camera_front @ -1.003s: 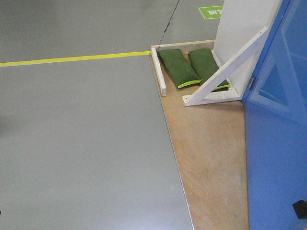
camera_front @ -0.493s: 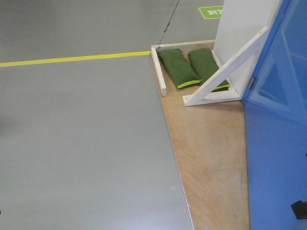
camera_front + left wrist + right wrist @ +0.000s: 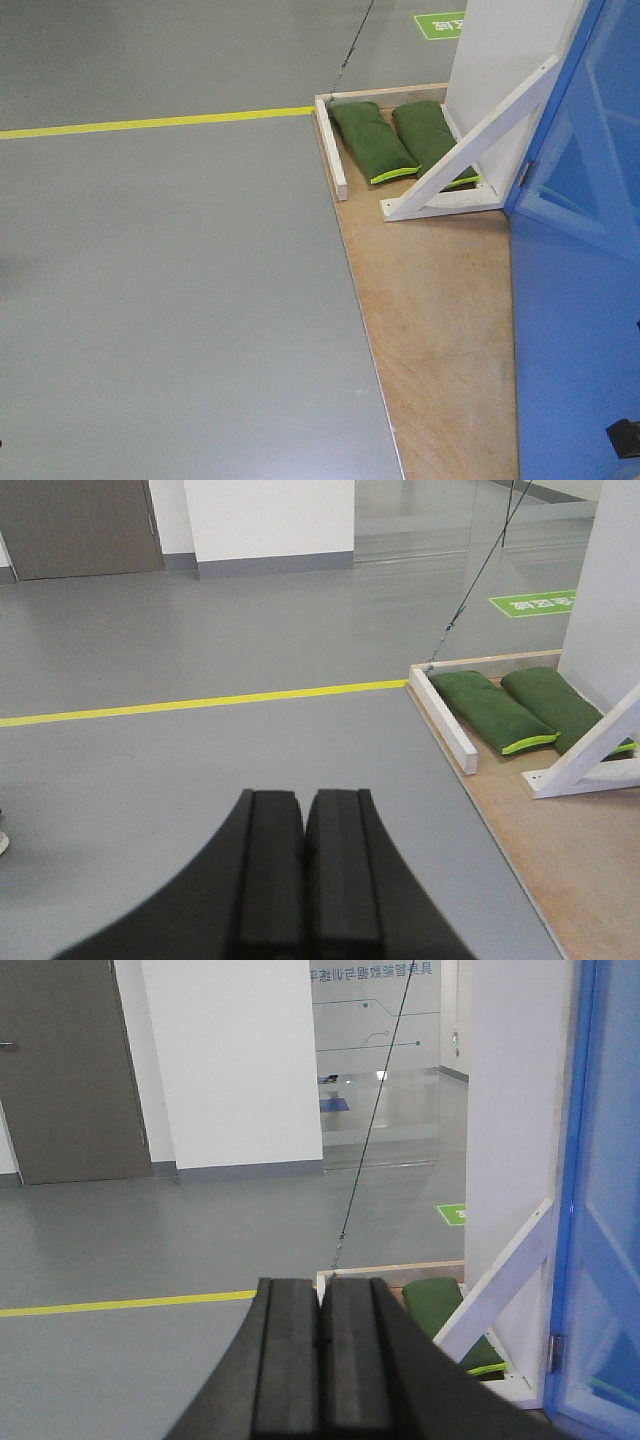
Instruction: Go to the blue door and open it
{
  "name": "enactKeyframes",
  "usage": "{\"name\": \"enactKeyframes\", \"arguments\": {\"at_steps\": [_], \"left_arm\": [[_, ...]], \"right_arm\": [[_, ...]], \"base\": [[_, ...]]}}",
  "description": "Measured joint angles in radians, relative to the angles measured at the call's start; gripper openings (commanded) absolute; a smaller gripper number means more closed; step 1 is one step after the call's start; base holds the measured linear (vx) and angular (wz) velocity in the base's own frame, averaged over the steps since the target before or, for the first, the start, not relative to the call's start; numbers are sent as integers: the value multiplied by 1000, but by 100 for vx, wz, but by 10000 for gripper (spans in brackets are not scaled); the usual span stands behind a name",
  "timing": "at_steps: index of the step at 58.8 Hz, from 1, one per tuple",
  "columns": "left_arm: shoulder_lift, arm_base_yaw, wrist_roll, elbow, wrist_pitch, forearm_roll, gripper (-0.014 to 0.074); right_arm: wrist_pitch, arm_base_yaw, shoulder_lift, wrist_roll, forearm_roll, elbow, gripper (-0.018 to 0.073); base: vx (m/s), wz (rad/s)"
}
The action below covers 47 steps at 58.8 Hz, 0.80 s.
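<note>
The robot is close beside the blue door (image 3: 575,340), but nothing touches it yet, and the left gripper (image 3: 303,815) and right gripper (image 3: 320,1300) have jaws shut, holding nothing.

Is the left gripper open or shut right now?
Shut. The left gripper shows its fingers pressed together, with no gap and nothing held.

Open grey floor (image 3: 170,300) at left, bare plywood base (image 3: 440,330) in the centre — white brace (image 3: 480,140) and green sandbags (image 3: 375,140) behind it, blue door (image 3: 580,300) walling the right.
</note>
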Motion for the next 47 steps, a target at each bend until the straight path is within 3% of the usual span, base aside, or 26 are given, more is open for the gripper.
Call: {"name": "enactKeyframes", "arguments": {"at_steps": [18,30,34,40,47], "left_arm": [[0,0,0,0,0,0,73],[0,0,0,0,0,0,73],[0,0,0,0,0,0,73],[0,0,0,0,0,0,73],[0,0,0,0,0,0,73]], "right_arm": [[54,0,227,-30,4,-273,12],[57,0,297,-294,-28,-439,12],[57,0,304,-332,-26,-460,12],[67,0,315,-300,-6,-478,12],[79,0,356,-149,9,-537,12]], "base": [[0,0],[0,0],[0,0],[0,0],[0,0]]}}
